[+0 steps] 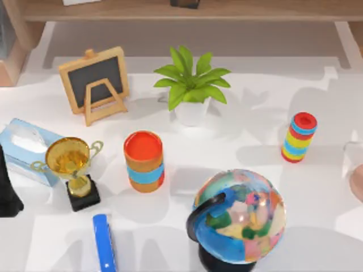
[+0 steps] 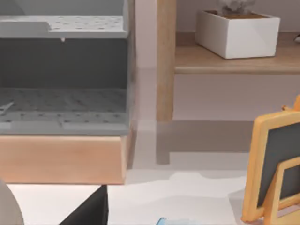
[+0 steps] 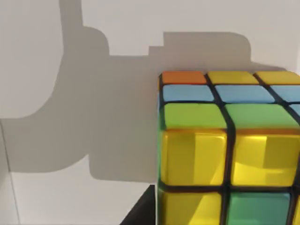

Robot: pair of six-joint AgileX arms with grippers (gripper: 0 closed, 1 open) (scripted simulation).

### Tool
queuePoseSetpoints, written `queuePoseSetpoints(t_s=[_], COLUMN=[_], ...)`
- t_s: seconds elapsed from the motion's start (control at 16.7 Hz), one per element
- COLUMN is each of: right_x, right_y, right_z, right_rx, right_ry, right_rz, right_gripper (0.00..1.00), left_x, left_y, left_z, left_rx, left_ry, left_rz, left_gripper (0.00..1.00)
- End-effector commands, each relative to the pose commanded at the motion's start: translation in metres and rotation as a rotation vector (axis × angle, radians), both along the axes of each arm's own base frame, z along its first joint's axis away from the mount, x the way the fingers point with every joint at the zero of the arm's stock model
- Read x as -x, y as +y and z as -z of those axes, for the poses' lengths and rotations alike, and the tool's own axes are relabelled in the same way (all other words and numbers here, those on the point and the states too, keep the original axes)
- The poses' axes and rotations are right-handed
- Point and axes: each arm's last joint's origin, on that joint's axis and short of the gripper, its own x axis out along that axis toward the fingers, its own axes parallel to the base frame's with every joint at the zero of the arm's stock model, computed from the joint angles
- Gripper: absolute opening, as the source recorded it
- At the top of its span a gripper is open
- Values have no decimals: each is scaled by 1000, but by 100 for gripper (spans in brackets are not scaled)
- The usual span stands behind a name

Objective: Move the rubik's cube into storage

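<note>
The right wrist view has the rubik's cube (image 3: 229,150) close up on the white table (image 3: 93,47), end effector grip untellable, while the top view offers a globe (image 1: 241,218), a trophy (image 1: 71,167) and a plant (image 1: 191,85).

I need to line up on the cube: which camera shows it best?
The right wrist view: the rubik's cube sits close up, its coloured tiles clear against the white table. The top and left wrist views give me nothing of it to work from.
</note>
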Motion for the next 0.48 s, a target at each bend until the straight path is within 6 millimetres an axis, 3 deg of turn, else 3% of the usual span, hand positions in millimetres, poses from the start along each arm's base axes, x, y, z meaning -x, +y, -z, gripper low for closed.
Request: queuePoseSetpoints(t_s=[0.12, 0.48], right_x=[0, 0], right_y=[0, 0], right_z=[0, 0], right_rx=[0, 0], right_ry=[0, 0], right_rz=[0, 0], right_gripper=[98, 100], left_x=[0, 0], left_y=[0, 0], left_z=[0, 0], left_rx=[0, 0], left_ry=[0, 0], left_rz=[0, 0], left_gripper=[100, 100])
